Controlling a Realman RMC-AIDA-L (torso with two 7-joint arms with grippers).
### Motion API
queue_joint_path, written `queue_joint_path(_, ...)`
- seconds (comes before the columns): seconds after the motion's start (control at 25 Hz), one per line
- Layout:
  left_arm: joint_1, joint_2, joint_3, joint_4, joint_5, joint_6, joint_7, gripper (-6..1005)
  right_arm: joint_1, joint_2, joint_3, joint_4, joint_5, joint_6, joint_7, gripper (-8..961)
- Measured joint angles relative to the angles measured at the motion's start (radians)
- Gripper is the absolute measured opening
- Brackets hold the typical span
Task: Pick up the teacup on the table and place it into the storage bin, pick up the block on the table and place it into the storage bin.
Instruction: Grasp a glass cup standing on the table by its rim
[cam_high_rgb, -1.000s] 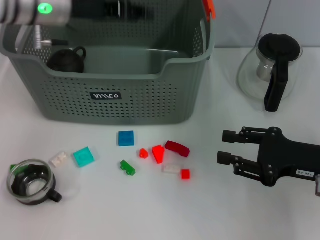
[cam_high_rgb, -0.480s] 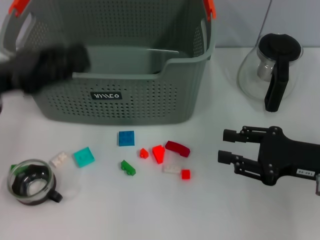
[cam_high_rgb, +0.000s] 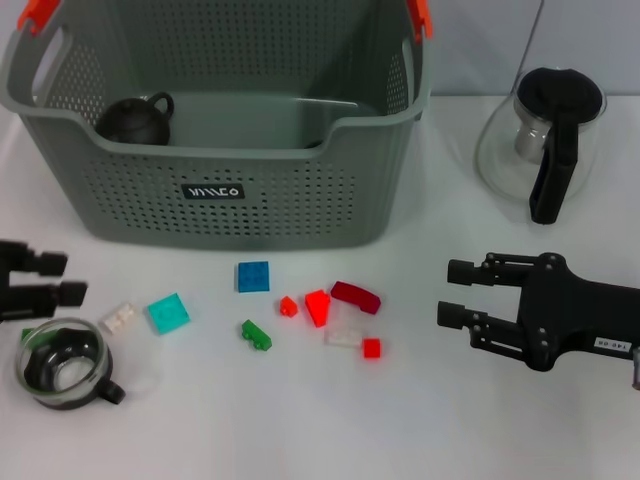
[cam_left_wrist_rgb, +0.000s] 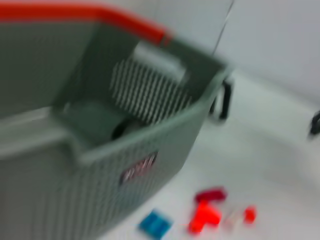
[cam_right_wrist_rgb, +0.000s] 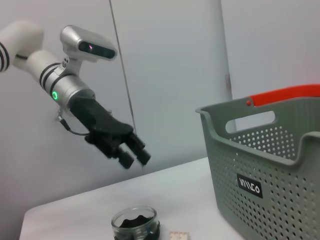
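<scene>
A small black teacup (cam_high_rgb: 135, 120) with a handle lies inside the grey storage bin (cam_high_rgb: 230, 190), at its left end. Several blocks lie on the table in front of the bin, among them a blue block (cam_high_rgb: 252, 276), a teal one (cam_high_rgb: 167, 313) and a red one (cam_high_rgb: 317, 305). My left gripper (cam_high_rgb: 45, 278) hovers open and empty at the table's left edge, just above a glass cup (cam_high_rgb: 62, 363). The right wrist view shows the left gripper (cam_right_wrist_rgb: 132, 153) too. My right gripper (cam_high_rgb: 452, 292) rests open at the right.
A glass pot (cam_high_rgb: 540, 140) with a black handle stands at the back right. The glass cup with a black insert (cam_right_wrist_rgb: 135, 225) sits near the front left corner. Small green (cam_high_rgb: 255, 335), dark red (cam_high_rgb: 354, 296) and white (cam_high_rgb: 118, 317) blocks are scattered mid-table.
My left arm has pulled out from over the bin and come down to the table's left edge, empty. The black teacup stays in the bin. The right arm has not moved.
</scene>
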Motion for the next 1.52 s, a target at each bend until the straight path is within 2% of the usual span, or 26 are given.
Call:
queue_joint_path(0.16,-0.030,-0.003,0.096,0.086,0.167,-0.007,-0.076,478,-0.001,0.000,0.004,0.000,0.000,0.000,0.000,524)
queue_joint_path(0.28,-0.055,-0.017,0.150,0.113,0.280,-0.039,-0.126,479,-0.001,0.000,0.005,0.000,0.000,0.001,0.000,524)
queue_joint_path(0.56,-0.096,-0.084,0.236,0.112,0.489,-0.192,-0.174,463,-0.003,0.000,0.005,0.000,0.000,0.008,-0.002,523)
queue_joint_path(0.68,-0.093,-0.098,0.278,0.097,0.529,-0.241,-0.186,459,-0.004,0.000,0.000,0.000,-0.001,0.014,-0.001,523)
queue_joint_path(0.8,-0.086,-0.098,0.309,0.071,0.533,-0.271,-0.200,458,-0.005,0.001,-0.001,0.000,-0.002,0.015,-0.001,523)
queue_joint_path(1.12,-0.077,-0.080,0.342,-0.025,0.535,-0.331,-0.212,454,-0.010,0.001,0.000,0.000,-0.003,0.015,0.000,524)
queue_joint_path(1.32,-0.082,-0.067,0.347,-0.085,0.536,-0.361,-0.224,452,-0.007,0.000,0.000,0.000,-0.003,0.015,0.000,524)
queue_joint_path(1.52,-0.083,-0.066,0.340,-0.093,0.536,-0.371,-0.232,449,-0.006,0.000,0.001,0.000,-0.004,0.015,0.000,524)
